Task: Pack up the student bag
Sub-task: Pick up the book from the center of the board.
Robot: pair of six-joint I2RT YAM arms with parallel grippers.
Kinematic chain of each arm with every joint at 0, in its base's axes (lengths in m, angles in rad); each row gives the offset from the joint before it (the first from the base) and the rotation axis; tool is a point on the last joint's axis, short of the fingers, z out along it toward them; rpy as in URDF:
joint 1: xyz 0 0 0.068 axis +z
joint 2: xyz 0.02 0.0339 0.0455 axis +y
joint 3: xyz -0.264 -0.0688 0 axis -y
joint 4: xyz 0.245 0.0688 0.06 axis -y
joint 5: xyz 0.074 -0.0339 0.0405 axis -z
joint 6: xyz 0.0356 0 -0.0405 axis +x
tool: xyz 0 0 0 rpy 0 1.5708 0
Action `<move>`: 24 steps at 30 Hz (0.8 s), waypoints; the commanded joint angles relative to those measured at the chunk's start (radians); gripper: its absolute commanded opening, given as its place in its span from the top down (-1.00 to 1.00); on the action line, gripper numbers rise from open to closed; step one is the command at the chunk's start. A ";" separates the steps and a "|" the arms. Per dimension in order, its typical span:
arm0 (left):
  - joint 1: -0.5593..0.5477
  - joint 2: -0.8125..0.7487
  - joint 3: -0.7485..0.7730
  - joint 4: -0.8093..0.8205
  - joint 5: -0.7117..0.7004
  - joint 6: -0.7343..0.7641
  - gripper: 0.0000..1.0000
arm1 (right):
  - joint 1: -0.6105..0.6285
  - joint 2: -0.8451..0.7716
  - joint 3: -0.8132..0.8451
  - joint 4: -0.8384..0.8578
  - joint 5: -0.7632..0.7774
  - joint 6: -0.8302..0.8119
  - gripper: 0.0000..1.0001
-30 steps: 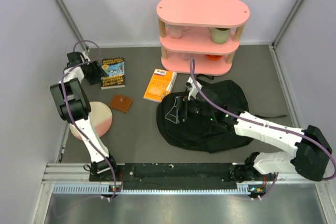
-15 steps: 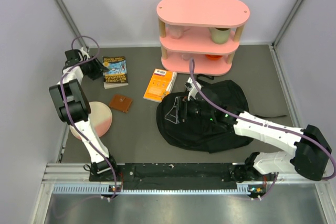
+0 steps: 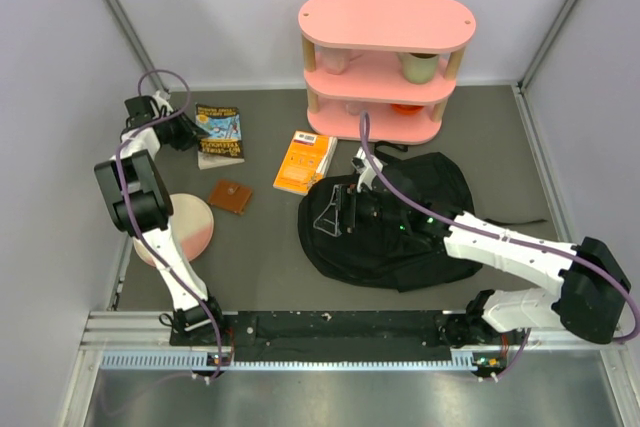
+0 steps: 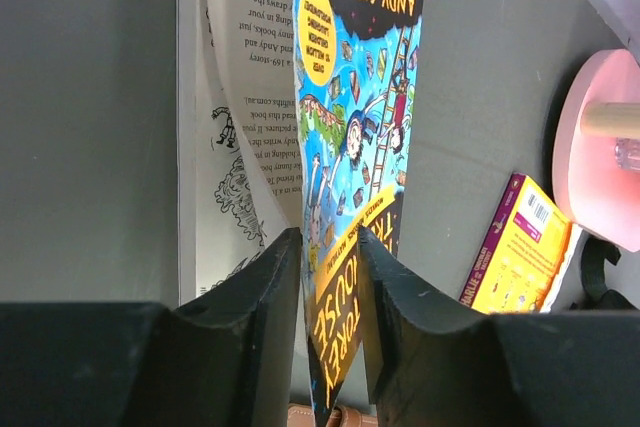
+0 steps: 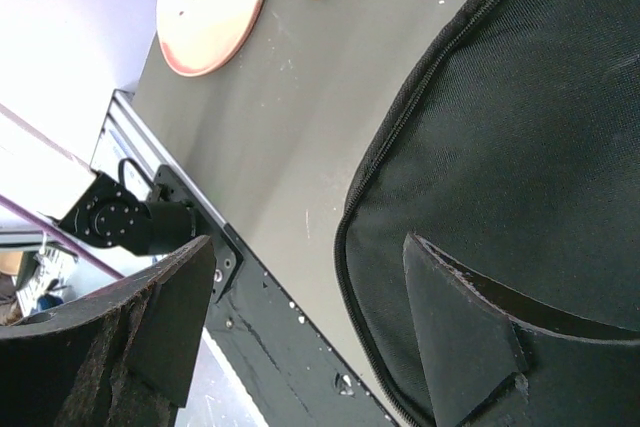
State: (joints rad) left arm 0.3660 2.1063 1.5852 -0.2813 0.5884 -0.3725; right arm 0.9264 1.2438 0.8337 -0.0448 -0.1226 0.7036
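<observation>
While the left gripper (image 4: pixel 328 247) pinches the blue book (image 4: pixel 360 97) by its cover far left of the pink shelf (image 3: pixel 388 22), the student bag (image 3: pixel 440 187) lies just before that shelf, under the wide-apart right gripper (image 5: pixel 308 247), so the book must likely travel right.

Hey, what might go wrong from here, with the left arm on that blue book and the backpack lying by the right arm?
1. The left gripper pinches only the blue book by its front cover, with the pages fanning away. If lifted this way, it may swing open, slip or tear.
2. The student bag is floppy and the right gripper stands open at its zipper edge, so the mouth may sag shut.
3. The orange book lies between them, so a low carry may knock it.
</observation>
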 commanded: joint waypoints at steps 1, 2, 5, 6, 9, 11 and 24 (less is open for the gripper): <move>-0.004 0.037 0.001 0.033 0.053 -0.011 0.45 | -0.008 0.009 0.019 0.039 -0.003 0.008 -0.50; -0.004 0.043 0.004 0.022 0.056 -0.011 0.61 | -0.008 0.009 0.018 0.037 -0.003 0.008 -0.50; -0.004 0.058 0.012 0.010 0.071 -0.013 1.00 | -0.008 0.008 0.021 0.037 -0.003 0.007 -0.50; -0.004 0.054 0.010 0.008 0.079 -0.014 1.00 | -0.008 0.006 0.019 0.037 -0.003 0.007 -0.50; -0.004 0.023 0.002 0.010 0.118 -0.017 1.00 | -0.009 0.005 0.021 0.037 0.001 0.005 -0.50; -0.004 -0.002 0.002 0.011 0.163 -0.029 1.00 | -0.009 -0.001 0.021 0.037 0.005 0.005 -0.50; -0.032 -0.380 -0.085 0.073 0.399 -0.167 1.00 | -0.009 -0.159 -0.053 0.019 0.184 0.074 -0.50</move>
State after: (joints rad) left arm 0.3454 1.9015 1.5444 -0.2745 0.8600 -0.4858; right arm 0.9260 1.1770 0.8085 -0.0490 -0.0376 0.7418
